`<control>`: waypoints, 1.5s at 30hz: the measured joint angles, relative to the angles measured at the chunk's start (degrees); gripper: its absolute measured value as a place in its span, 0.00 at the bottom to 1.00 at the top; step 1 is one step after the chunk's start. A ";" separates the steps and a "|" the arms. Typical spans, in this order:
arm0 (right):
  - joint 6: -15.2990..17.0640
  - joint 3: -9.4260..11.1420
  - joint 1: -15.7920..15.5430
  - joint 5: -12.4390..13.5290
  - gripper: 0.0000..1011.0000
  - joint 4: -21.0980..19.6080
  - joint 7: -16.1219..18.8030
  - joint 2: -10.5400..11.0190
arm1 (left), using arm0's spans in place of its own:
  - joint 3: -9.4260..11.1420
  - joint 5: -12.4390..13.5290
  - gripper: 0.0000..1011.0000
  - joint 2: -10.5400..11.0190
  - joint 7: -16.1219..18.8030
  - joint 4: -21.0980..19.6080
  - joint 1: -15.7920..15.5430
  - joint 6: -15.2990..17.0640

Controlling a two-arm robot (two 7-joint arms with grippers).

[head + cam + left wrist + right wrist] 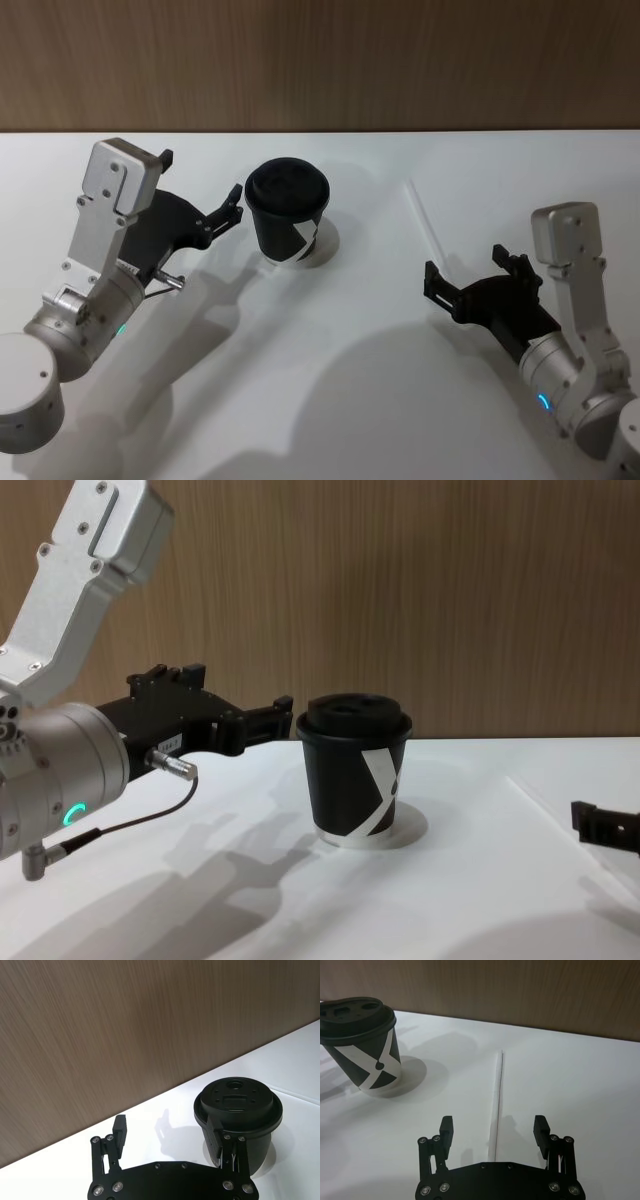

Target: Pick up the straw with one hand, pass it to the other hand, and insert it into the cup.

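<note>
The cup (290,213) stands upright on the white tabletop (330,400), toward its far edge and a little left of the middle. The straw (424,219) lies flat to its right, well apart from it, pointing at the far edge. The right gripper (468,268) hovers at the straw's near end, fingers spread wide and empty (the straw lines up between them). The left gripper (200,178), also wide and empty, sits just beside the cup's left side.

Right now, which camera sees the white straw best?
The right wrist view: the straw lies full length ahead of the right gripper. The head view shows it thin and faint, right of the cup; the chest view, barely a streak.
</note>
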 joint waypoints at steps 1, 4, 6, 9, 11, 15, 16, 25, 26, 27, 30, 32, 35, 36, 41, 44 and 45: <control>0.18 0.04 -0.05 -0.03 0.99 0.00 0.00 0.01 | 0.00 0.00 0.99 0.00 0.00 0.00 0.00 0.00; 0.76 0.22 -0.18 -0.14 0.99 0.00 0.01 0.06 | 0.00 0.00 0.99 0.00 0.00 0.00 0.00 0.00; 1.08 0.32 -0.25 -0.18 0.99 0.02 0.02 0.06 | 0.00 0.00 0.99 0.00 0.00 0.00 0.00 0.00; 1.58 0.55 -0.34 -0.22 0.99 0.20 0.04 0.02 | 0.00 0.01 0.99 0.00 0.00 0.00 0.00 0.00; 1.85 0.71 -0.40 -0.22 0.99 0.35 0.06 -0.04 | 0.00 0.00 0.99 0.00 0.00 0.00 0.00 0.00; 2.22 1.01 -0.47 -0.23 0.99 0.65 0.19 -0.20 | 0.00 0.00 0.99 0.00 0.00 0.00 0.00 0.00; 2.29 1.06 -0.49 -0.23 0.99 0.71 0.23 -0.22 | 0.00 0.00 0.99 0.00 0.00 0.00 0.00 0.00; 2.82 1.53 -0.65 0.15 0.99 1.73 0.87 -0.85 | 0.00 0.00 0.99 0.00 0.00 0.00 0.00 0.00; 2.86 1.59 -0.66 0.25 0.99 1.94 1.02 -0.96 | 0.00 0.00 0.99 0.00 0.00 0.00 0.00 0.00; 2.87 1.62 -0.66 0.30 0.99 2.03 1.13 -1.03 | 0.00 0.00 0.99 0.00 0.00 0.00 0.00 0.00; 2.88 1.72 -0.66 0.46 0.99 2.40 1.35 -1.22 | 0.00 0.00 0.99 0.00 0.00 0.00 0.00 0.00; 2.88 1.80 -0.65 0.60 0.98 2.69 1.59 -1.37 | 0.00 0.00 0.99 0.00 0.00 0.00 0.00 0.00; 2.89 1.96 -0.61 0.72 0.92 3.04 1.81 -1.57 | 0.00 0.00 0.99 0.00 0.00 0.00 0.00 0.00; 2.89 1.99 -0.61 0.74 0.91 3.15 1.89 -1.62 | 0.00 0.00 0.99 0.00 0.00 0.00 0.00 0.00; 2.80 2.35 -0.52 0.84 0.78 3.62 2.14 -1.94 | 0.00 0.00 0.99 0.00 0.00 0.00 0.00 0.00; 2.74 2.50 -0.45 0.85 0.69 3.85 2.23 -2.11 | 0.00 0.00 0.99 0.00 0.00 0.00 0.00 0.00; 2.73 2.54 -0.44 0.85 0.67 3.90 2.27 -2.14 | 0.00 0.00 0.99 0.00 0.00 0.00 0.00 0.00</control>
